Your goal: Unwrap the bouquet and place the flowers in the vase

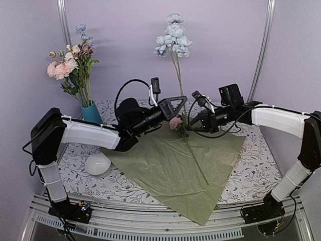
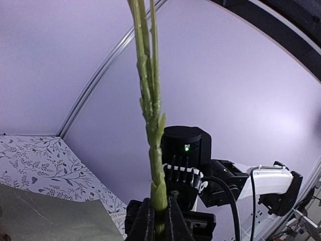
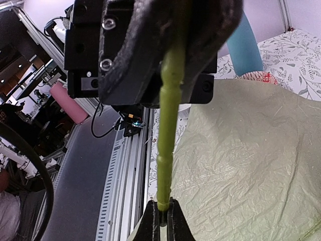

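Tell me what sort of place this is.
Probably a robotics lab booth, not a home: left arm and right arm bolted to an aluminium rail, plain lilac backdrop panels on metal poles, and a floral tablecloth as staging.

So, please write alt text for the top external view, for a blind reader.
The left gripper and the right gripper hold one tall blue flower upright over a green sheet. A teal vase with other flowers stands at back left.

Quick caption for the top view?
Left pincer and right pincer both shut on the blue flower stem above the green sheet.
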